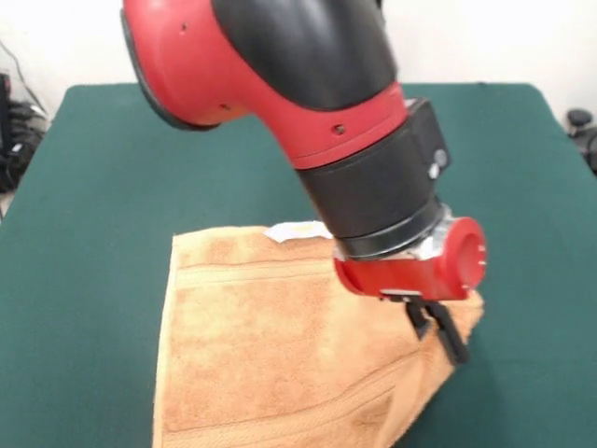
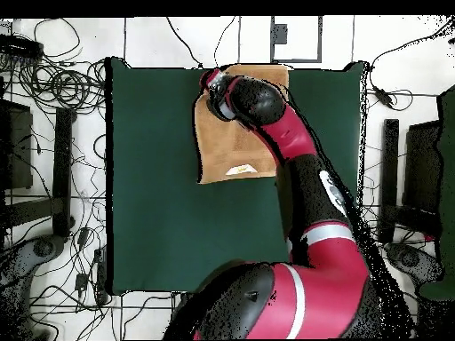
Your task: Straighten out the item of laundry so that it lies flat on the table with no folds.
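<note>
The tan-orange towel [image 1: 261, 345] lies on the dark green table [image 1: 93, 233] at the front middle, running off the picture's lower edge. A woven band crosses it near the far edge, and a small white tag [image 1: 297, 230] shows at that edge. A diagonal crease runs across its right part. My gripper [image 1: 437, 331] points down at the towel's right edge, holding the cloth up off the table. In the overhead view the towel [image 2: 233, 146] lies at the table's top edge, with the gripper [image 2: 210, 85] at its upper left corner and the arm covering part of it.
The green table [image 2: 151, 178] spreads wide around the towel. Cables and equipment [image 2: 53, 89] lie on the floor around the table. The red and black arm [image 1: 308, 84] fills the upper middle of the front view.
</note>
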